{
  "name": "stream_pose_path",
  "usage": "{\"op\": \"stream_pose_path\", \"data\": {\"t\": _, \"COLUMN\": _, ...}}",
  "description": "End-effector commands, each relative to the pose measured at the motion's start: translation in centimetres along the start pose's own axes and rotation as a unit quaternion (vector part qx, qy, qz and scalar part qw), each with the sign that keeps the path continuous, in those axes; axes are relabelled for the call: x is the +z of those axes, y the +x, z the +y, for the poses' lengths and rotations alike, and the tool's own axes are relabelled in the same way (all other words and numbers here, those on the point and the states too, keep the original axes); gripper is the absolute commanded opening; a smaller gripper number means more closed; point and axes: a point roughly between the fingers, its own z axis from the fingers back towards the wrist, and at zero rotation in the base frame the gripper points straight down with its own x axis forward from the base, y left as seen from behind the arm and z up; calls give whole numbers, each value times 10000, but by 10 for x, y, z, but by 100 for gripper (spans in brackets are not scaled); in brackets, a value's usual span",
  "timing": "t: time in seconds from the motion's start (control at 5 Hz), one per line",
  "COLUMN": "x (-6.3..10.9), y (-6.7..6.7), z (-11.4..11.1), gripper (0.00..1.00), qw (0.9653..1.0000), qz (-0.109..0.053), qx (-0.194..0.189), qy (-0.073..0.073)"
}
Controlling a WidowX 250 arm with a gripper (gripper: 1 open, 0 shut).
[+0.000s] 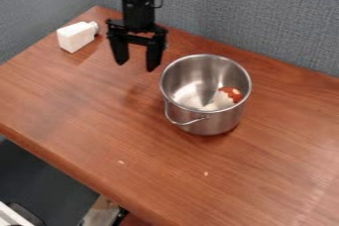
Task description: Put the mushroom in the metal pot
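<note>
Item: the mushroom [229,95], partly hidden by my metal pot [203,111] wall; my arm cut off at top edge.

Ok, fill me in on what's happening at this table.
A single robot arm is working over a wooden table. The mushroom already lies inside the metal pot, against its right wall. The gripper hangs open and empty just left of the pot, fingers pointing down near the tabletop, holding nothing. A white block sits untouched at the table's far left corner.
</note>
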Motion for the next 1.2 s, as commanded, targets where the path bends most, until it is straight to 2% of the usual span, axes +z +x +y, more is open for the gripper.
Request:
{"op": "stream_pose_path", "data": {"t": 0.0, "x": 27, "y": -4, "z": -30, "gripper": 100, "qw": 9992, "qz": -255, "qx": 301, "qy": 86}}
{"op": "stream_pose_path", "data": {"t": 0.2, "x": 40, "y": -15, "z": -69, "gripper": 100, "qw": 9986, "qz": -274, "qx": 438, "qy": 123}}
{"op": "stream_pose_path", "data": {"t": 0.4, "x": 55, "y": -15, "z": -51, "gripper": 100, "qw": 9956, "qz": -309, "qx": 861, "qy": 198}}
{"op": "stream_pose_path", "data": {"t": 0.6, "x": 59, "y": -8, "z": -65, "gripper": 100, "qw": 9921, "qz": -292, "qx": 1187, "qy": 283}}
{"op": "stream_pose_path", "data": {"t": 0.8, "x": 71, "y": -7, "z": -70, "gripper": 100, "qw": 9874, "qz": -276, "qx": 1535, "qy": 285}}
{"op": "stream_pose_path", "data": {"t": 1.0, "x": 64, "y": -8, "z": -61, "gripper": 100, "qw": 9929, "qz": -402, "qx": 1082, "qy": 296}}
